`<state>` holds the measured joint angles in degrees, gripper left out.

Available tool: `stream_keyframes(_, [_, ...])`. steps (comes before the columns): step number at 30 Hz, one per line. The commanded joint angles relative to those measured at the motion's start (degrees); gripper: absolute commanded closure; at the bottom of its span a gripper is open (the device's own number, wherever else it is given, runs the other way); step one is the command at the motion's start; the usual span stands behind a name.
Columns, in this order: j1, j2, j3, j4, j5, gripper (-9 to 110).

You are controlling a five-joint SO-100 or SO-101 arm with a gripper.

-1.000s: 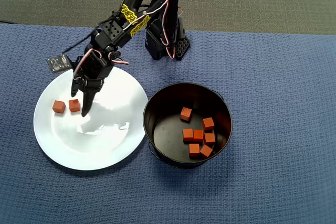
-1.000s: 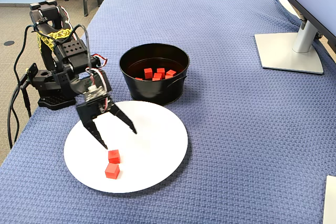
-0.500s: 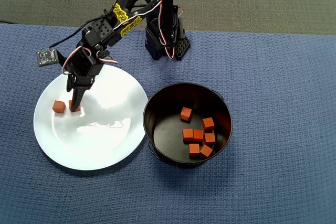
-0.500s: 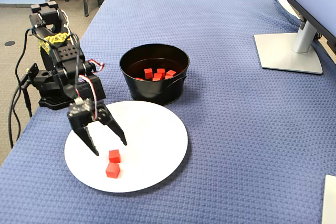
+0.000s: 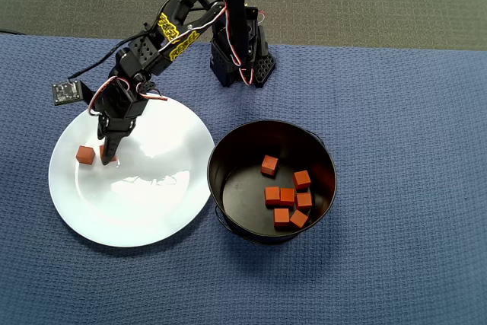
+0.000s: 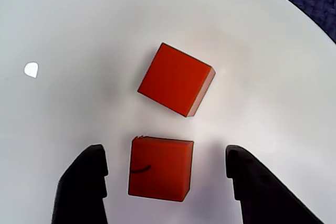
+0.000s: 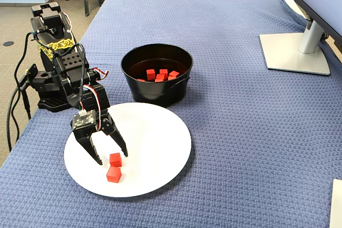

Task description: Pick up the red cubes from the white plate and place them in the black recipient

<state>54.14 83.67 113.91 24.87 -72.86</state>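
Note:
Two red cubes (image 7: 113, 174) lie on the left part of the white plate (image 5: 152, 203), also seen as the white plate (image 7: 155, 148) in the fixed view. My gripper (image 6: 165, 166) is open and low over the plate, its black fingers (image 6: 86, 182) on either side of the nearer cube (image 6: 160, 169) with gaps on both sides. The other cube (image 6: 176, 78) lies just beyond it. In the overhead view the gripper (image 5: 109, 159) hides most of one cube beside the free cube (image 5: 85, 155). The black recipient (image 5: 228, 150) stands right of the plate and holds several red cubes (image 5: 288, 195).
The arm's base (image 5: 240, 62) stands at the cloth's far edge in the overhead view, behind plate and pot. A monitor foot (image 7: 296, 52) rests at the far right of the blue cloth (image 7: 240, 132) in the fixed view. Cables hang off the table's left edge.
The gripper has swung left across the plate and dropped lower, ending with its open fingers astride the cube nearer the arm. Neither cube on the plate has moved.

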Motion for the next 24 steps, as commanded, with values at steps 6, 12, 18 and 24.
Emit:
stream_keyframes(6, [-1.3,-0.2,-0.7,-3.2,1.4,86])
stream_keyframes(12, [-1.7,-1.1,-0.4,-3.3,1.3,87])
stream_keyframes(18, [-1.9,-1.2,1.9,-5.2,0.7,87])
stream_keyframes(24, [-2.5,-0.8,2.7,-5.4,1.1,87])
